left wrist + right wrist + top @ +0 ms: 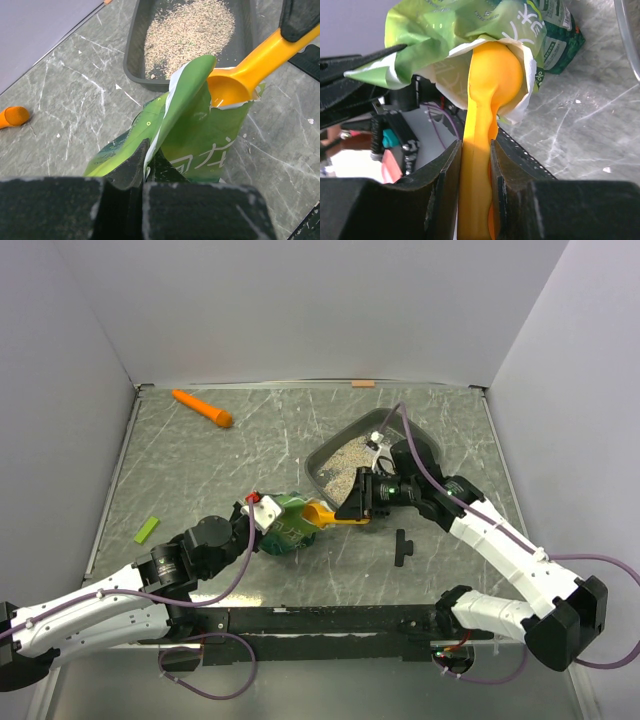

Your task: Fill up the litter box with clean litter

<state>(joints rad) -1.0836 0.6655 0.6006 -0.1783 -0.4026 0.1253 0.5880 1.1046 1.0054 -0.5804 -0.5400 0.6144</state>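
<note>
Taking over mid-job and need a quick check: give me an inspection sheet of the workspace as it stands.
Surface: grey marbled table, scratched, with pale specks.
Job's things: litter box at the far right, partly filled with litter; green bag held up open beside it; orange scoop with its bowl at the bag's mouth.
Clutter: orange stick far left; green strip at the left edge; small black part near the right arm.
Grippers: left gripper, jaws shut on the bag's edge; right gripper, jaws shut on the scoop's handle.
Cables: purple cables along both arms, one passing over the litter box.
Surroundings: plain grey walls on three sides.
</note>
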